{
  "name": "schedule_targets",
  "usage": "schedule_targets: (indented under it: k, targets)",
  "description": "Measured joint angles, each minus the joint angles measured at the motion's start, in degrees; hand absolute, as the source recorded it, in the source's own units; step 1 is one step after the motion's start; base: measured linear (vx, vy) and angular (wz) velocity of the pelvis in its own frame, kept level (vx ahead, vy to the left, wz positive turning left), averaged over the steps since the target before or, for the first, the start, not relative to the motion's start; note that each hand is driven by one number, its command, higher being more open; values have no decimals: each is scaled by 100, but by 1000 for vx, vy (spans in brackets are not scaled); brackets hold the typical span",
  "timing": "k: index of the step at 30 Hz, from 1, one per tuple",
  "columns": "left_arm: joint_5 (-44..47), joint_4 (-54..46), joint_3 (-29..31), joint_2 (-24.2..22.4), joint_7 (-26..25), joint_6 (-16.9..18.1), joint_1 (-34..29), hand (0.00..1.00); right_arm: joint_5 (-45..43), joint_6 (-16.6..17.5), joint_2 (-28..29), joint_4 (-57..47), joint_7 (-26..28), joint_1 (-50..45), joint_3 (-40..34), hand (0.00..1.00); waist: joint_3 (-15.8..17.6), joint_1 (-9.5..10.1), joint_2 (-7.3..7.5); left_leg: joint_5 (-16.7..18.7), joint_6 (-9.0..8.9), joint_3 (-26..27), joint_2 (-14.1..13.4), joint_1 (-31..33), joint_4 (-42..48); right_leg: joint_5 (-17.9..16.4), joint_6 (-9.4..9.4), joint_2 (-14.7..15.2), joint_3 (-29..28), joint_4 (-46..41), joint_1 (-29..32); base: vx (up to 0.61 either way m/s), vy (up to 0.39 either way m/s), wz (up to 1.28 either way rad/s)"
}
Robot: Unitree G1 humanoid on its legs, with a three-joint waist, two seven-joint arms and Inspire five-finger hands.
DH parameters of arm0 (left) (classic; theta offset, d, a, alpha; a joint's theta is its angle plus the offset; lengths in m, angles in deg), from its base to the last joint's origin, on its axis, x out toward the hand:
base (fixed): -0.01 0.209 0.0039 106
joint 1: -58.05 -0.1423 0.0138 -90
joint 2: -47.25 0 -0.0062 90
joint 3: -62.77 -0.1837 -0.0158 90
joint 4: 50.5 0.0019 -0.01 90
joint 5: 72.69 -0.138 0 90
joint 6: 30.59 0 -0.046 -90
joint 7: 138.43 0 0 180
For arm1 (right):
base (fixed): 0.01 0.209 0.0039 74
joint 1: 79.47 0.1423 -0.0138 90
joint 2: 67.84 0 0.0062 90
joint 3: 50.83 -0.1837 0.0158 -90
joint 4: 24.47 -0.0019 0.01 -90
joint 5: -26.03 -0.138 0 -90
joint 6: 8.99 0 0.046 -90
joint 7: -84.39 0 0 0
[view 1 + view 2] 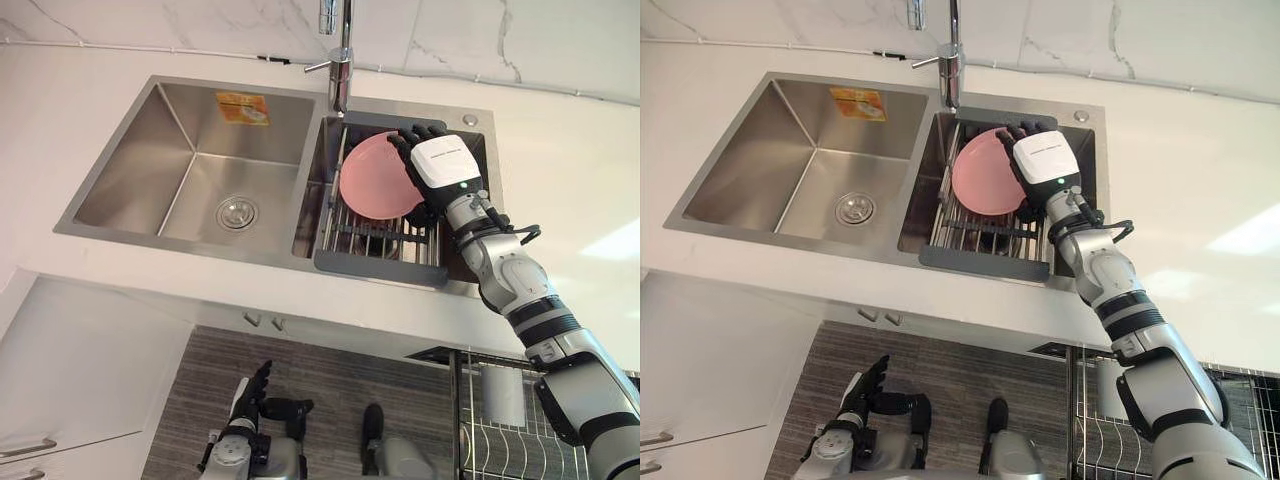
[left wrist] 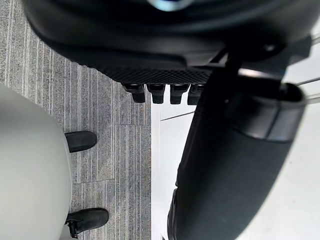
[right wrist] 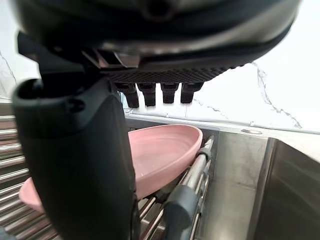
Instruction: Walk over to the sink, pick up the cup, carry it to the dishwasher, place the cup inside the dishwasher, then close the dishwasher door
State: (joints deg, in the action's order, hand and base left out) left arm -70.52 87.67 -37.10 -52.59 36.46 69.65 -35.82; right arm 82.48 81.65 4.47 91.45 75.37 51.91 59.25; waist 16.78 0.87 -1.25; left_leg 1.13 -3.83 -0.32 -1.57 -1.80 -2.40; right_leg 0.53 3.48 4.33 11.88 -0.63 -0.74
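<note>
A pink shallow dish (image 1: pixel 372 178) leans on edge in the wire rack (image 1: pixel 380 245) set in the sink's right basin; I see no cup. My right hand (image 1: pixel 440 160) reaches over the counter and hovers at the dish's right rim, white back plate up. In the right wrist view the fingers (image 3: pixel 150 92) stay straight, the thumb (image 3: pixel 75 150) stands beside the dish (image 3: pixel 165 150), and nothing is held. My left hand (image 1: pixel 250 392) hangs low over the floor, fingers relaxed.
The steel left basin (image 1: pixel 200 180) holds nothing but a drain. A faucet (image 1: pixel 340 60) rises behind the divider. White countertop (image 1: pixel 560 170) surrounds the sink. At lower right a pulled-out wire dishwasher rack (image 1: pixel 500 440) holds a pale cylindrical thing (image 1: pixel 502 395). White cabinet fronts (image 1: pixel 70 370) stand lower left.
</note>
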Motion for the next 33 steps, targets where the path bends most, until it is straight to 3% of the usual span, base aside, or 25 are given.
schedule_targets:
  k: [12,22,29,33]
  targets:
    - [32,-57,-2,-33,-106,16,26,100,-63,-36,18,61,-155,101,-99,0,16,119,-27,-175,20,-51,-8,103,-145,2,-3,-3,36,-64,175,-13,-5,2]
    - [72,-50,-2,-29,-103,15,27,100,-139,16,174,-30,-155,65,-189,0,16,109,-26,-180,25,-58,-8,112,-149,2,-3,-2,44,-66,182,0,0,0]
    - [67,-20,-1,-24,-100,12,25,100,-393,39,182,-959,-159,-433,-469,0,12,68,-21,-181,27,-38,-17,66,-149,3,-4,-7,17,-105,173,2,-1,-2]
    - [48,22,-1,-20,-97,11,30,100,-584,215,216,-1833,-195,-742,-701,0,2,51,-3,-181,32,23,-33,-54,-149,16,-24,-37,-36,-44,51,-6,-7,-5]
